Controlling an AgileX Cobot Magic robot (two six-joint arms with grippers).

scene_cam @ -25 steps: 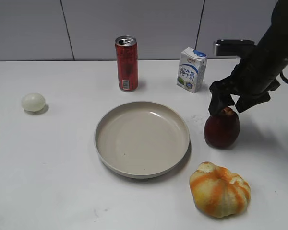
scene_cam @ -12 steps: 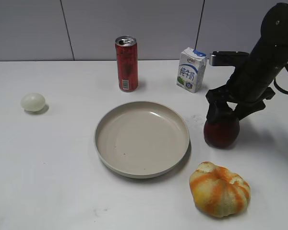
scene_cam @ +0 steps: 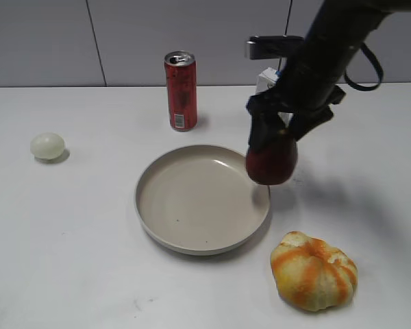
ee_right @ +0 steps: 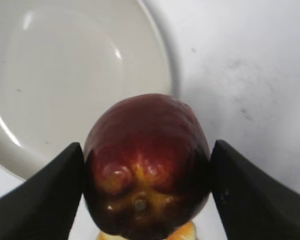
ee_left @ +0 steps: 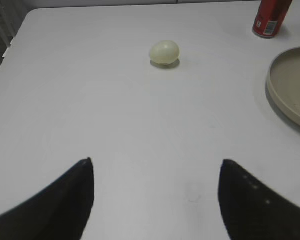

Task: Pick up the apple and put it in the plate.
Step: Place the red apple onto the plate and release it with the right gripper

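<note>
Right gripper (scene_cam: 274, 130) clamps the apple (scene_cam: 271, 162) from both sides, lifted off the table (scene_cam: 89, 260), hanging over the plate's (scene_cam: 192, 243) right rim. Left gripper (ee_left: 155, 200) hovers spread wide with nothing in it near the table's left edge, egg (ee_left: 164, 51) ahead.

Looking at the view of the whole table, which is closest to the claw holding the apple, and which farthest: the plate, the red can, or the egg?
Measured from the right claw, which grips the apple:
1. The plate, just below and left; the apple hangs at its right rim.
2. The red can, farther left, near the back wall.
3. The egg, far over at the table's left edge.
</note>
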